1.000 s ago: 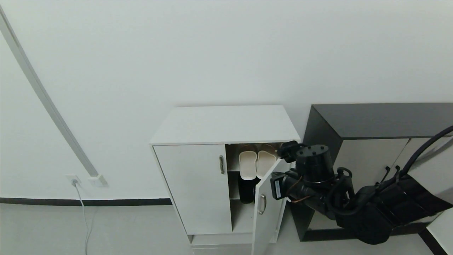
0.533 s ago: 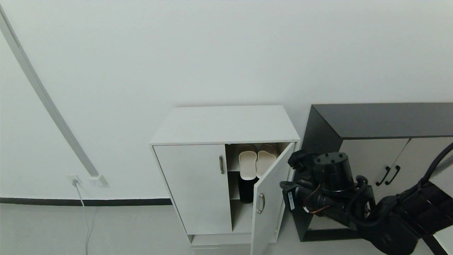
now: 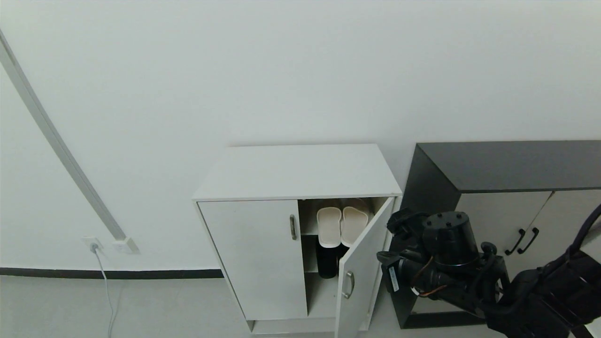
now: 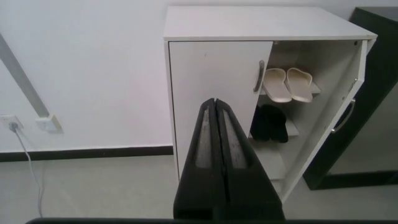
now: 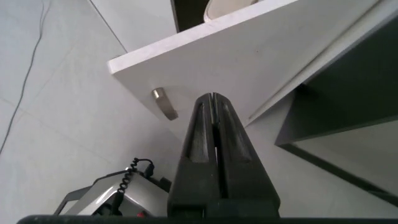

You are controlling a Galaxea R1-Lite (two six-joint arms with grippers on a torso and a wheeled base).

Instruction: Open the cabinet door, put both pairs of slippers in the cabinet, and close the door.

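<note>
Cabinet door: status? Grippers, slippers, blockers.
Left gripper and right gripper shut, empty. Beige slippers inside, black slippers beneath. Right door half open, closing path looks free.

— Where can I pass?
— I've open floor (image 3: 164, 305) before the half-open door (image 3: 364, 263); my right gripper (image 3: 399, 220) sits in the narrow gap between that door and the dark cabinet (image 3: 427, 188).

No text can be read; a small white sticker (image 3: 393, 280) on the right arm (image 3: 450, 246) carries print too small to make out.

White cabinet (image 3: 296, 171), cream slippers (image 3: 328, 227) (black pair (image 3: 325, 260) below)
</note>
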